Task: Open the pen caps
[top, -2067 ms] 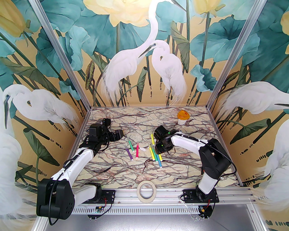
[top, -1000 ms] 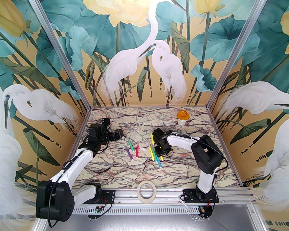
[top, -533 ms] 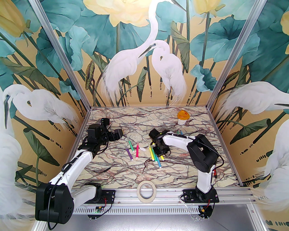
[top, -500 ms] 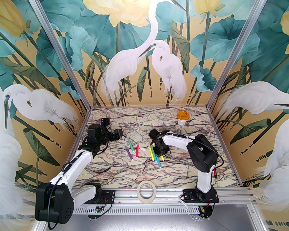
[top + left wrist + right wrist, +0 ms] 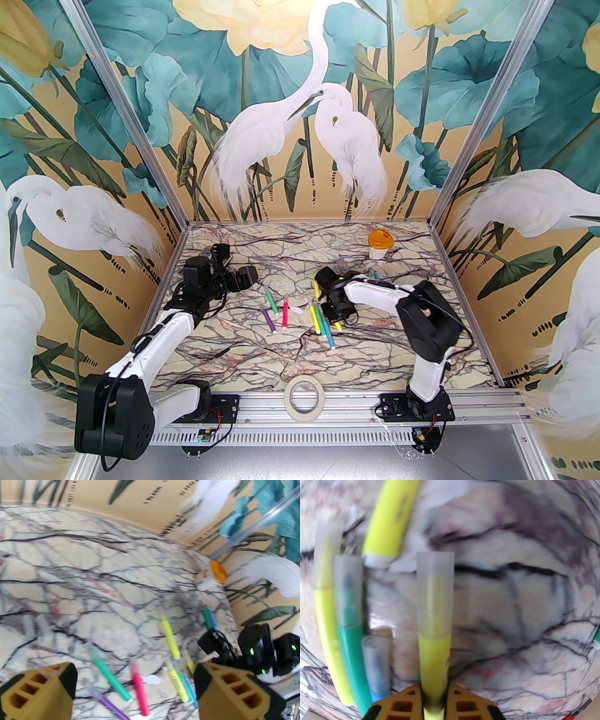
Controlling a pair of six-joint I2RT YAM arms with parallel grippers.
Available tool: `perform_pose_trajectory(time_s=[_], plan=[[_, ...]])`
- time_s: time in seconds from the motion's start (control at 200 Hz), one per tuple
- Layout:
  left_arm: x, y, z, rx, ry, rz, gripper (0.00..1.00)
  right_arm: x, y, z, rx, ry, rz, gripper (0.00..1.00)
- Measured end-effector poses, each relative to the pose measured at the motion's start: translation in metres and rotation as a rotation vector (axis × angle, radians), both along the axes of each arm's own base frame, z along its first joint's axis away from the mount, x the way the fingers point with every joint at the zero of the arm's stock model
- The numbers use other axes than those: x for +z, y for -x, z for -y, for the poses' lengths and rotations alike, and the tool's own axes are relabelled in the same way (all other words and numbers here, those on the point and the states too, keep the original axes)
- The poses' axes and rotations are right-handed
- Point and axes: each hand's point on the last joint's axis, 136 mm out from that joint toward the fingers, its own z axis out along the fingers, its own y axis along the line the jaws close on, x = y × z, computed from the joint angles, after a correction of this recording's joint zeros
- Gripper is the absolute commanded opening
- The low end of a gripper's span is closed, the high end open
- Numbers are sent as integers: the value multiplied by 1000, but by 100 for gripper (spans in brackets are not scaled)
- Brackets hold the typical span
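1. The right gripper (image 5: 433, 692) is closed tight on the body of a yellow pen (image 5: 434, 658), which is pinched between the two pads. Whether the pen is lifted off the table (image 5: 243, 356) cannot be told.
2. The clear cap (image 5: 435, 590) is seated on the free end of that pen, well away from the pads. The pen is held near the middle of the table, at the right edge of a bunch of other pens.
3. The left gripper (image 5: 134, 684) is held wide open with nothing in it. It is at the far left of the table, well apart from the pens and turned towards them.
4. A swivel of the pen is judged the main risk. The pen is gripped far from the cap, so a pull that is not in line with the body could twist it between the pads.
5. A slip on the cap is also likely, since it is smooth and short and little of it is offered to the left gripper.
6. The green pen (image 5: 350, 648) and blue pen (image 5: 379, 693) lie just beside the held one, on its left, both capped. They could be knocked or dragged by a low approach.
7. The long axis of the held pen is judged to run near to far, tilted slightly left. The cap points to the far side, and the butt end shows on the near side of the pads.
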Motion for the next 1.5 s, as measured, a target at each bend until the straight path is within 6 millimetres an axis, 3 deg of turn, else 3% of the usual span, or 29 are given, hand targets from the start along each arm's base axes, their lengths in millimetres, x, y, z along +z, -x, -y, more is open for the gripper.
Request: perform_pose_trajectory(time_s=[0.305, 0.56, 0.735, 1.105, 1.5], plan=[[11, 4, 40, -159, 159, -5, 80, 76, -21, -15, 27, -293, 208, 0], [15, 15, 99, -331, 279, -21, 73, 108, -22, -36, 114, -441, 294, 0], [15, 18, 127, -395, 314, -41, 69, 127, -24, -47, 159, -505, 350, 0], [38, 15, 158, -465, 320, -1, 61, 134, -7, -72, 286, -537, 370, 0], [25, 20, 175, -504, 297, -61, 53, 136, -2, -79, 336, -541, 386, 0]])
